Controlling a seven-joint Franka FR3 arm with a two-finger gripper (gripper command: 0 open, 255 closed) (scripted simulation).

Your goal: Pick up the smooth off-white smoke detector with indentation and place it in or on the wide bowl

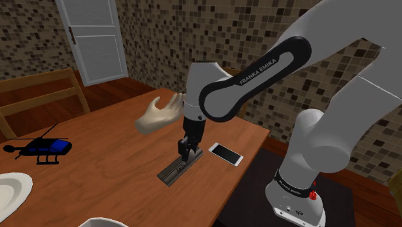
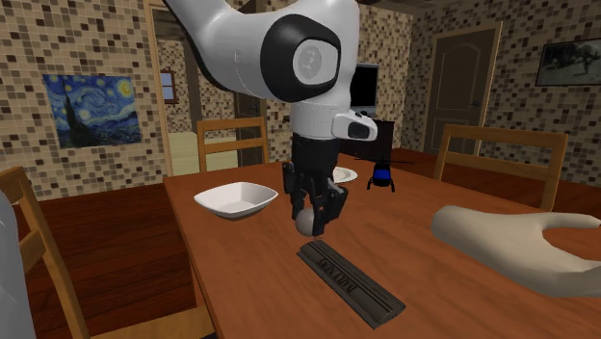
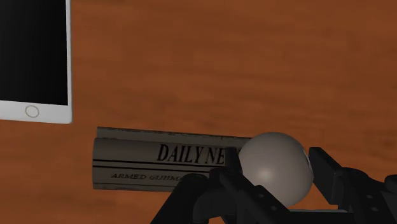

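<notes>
Grips pale grey, rounded smoke detector [image 3: 275, 168] between closed black jaws, fingers [image 3: 327, 172] pressed on both sides. Holds it just over one end of a rolled newspaper [image 3: 159, 159] lying flat on the brown wood surface [image 2: 241, 255]; cannot tell if touching. Shoulder view: puts white-edged phone [image 1: 227, 153] at 3 o'clock from the jaws, close by, and beige model hand [image 1: 158, 115] at 11 o'clock, further back. Second exterior view: puts the wide bowl [image 2: 236, 205], white, at 10 o'clock from the smoke detector, apart from it, upright on the surface. Places a white plate [image 2: 345, 174] at 1 o'clock behind the arm, blue toy helicopter [image 2: 380, 177] just beside it at 3 o'clock. Ends on a wooden chair [image 2: 231, 125] and mosaic-tiled walls [image 2: 96, 39].
</notes>
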